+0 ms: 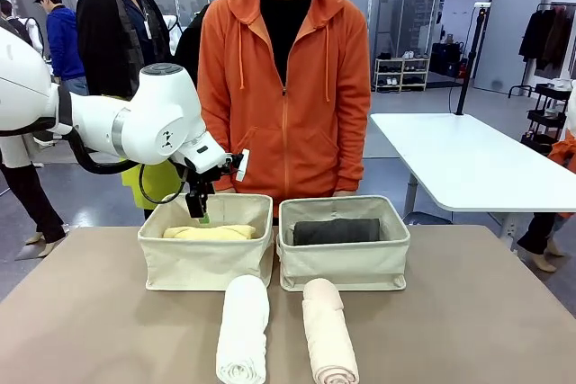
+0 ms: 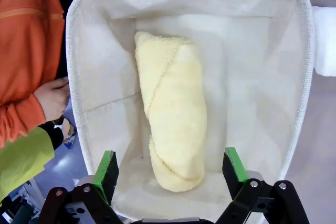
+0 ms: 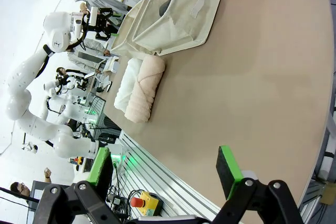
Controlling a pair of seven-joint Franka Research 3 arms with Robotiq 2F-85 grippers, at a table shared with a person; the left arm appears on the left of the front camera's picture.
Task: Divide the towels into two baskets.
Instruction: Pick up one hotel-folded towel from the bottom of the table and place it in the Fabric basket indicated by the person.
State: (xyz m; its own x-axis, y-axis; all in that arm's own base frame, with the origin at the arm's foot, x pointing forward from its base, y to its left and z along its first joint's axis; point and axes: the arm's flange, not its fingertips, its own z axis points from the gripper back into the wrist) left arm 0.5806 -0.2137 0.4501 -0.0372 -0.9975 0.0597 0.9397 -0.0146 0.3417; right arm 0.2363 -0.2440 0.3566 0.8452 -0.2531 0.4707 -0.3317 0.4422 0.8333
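My left gripper hangs over the middle of the left basket, jaws spread wide with nothing between them; below it the pale yellow towel lies rolled on the basket's floor, running lengthwise between the green pads and apart from both; the basket's soft walls stand upright around it. On the far side of that basket a person in an orange hoodie stands at the tabletop; one hand sits just beside the basket's outer wall, possibly touching it, though I can't tell from this angle. The right basket stands just beside the left one and holds the dark grey towel, lying across it. In front of the baskets, on the bare tabletop, the white towel and the pink-beige towel lie side by side, each pointing towards me. My right gripper is also wide open and empty, over bare tabletop, well apart from those two towels.
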